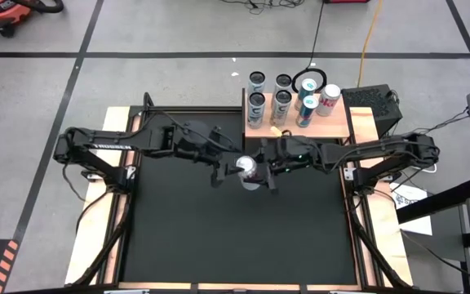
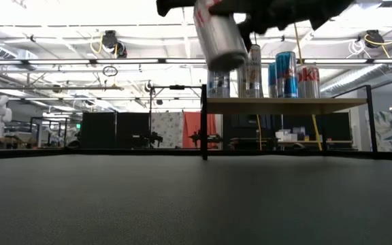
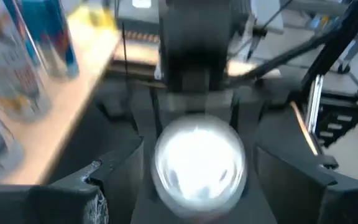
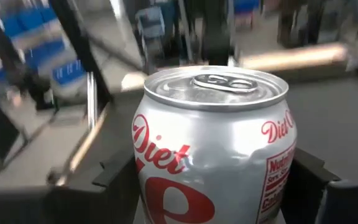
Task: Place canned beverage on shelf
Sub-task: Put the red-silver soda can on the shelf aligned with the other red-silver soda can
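While the silver aluminium Diet Coke can (image 1: 249,170) hangs tilted in the air at centre frame of the high view, above the black mat (image 1: 235,237) and below the light-wood shelf (image 1: 339,122) at upper centre, the right gripper (image 1: 261,173) is clamped on its sides and the left gripper (image 1: 228,172) stands spread and empty just beside it. Judged: stiff if full, thin-walled and dentable, smooth and slippery; hold mid-wall across the widest part, squeeze moderately, and set it upright among the standing cans (image 1: 282,104).
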You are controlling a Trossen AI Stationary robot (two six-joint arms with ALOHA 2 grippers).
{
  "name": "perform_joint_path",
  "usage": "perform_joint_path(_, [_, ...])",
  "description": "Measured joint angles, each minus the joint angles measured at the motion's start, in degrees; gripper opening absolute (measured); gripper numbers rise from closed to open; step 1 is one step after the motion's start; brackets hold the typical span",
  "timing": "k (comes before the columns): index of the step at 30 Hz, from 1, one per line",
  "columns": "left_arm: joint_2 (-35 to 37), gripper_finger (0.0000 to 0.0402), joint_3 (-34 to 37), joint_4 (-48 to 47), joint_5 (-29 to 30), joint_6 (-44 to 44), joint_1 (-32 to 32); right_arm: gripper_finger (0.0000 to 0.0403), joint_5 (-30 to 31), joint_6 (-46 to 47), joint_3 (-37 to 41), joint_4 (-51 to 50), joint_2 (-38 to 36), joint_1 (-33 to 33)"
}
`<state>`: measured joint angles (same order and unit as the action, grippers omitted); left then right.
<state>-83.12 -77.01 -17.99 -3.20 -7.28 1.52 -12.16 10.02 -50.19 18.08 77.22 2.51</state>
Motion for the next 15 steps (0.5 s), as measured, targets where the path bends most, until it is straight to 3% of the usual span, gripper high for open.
perform_joint_path(3, [0.2, 0.0291, -1.0, -0.1, 0.0, 1.0, 0.1, 0.0259, 0.2, 0.0, 0.2, -3.2, 0.5, -0.1])
perform_joint_path(10, [0.1, 0.0292, -5.0, -3.2, -0.1, 2.2, 0.0, 0.0259, 7.9, -1.3, 0.1, -11.1, -1.6, -0.3])
perform_joint_path(15, [0.2, 0.0292, -6.1, -5.8, 0.7, 2.3, 0.0, 0.0259, 11.9, -3.0, -0.1, -19.0, -9.8, -0.5])
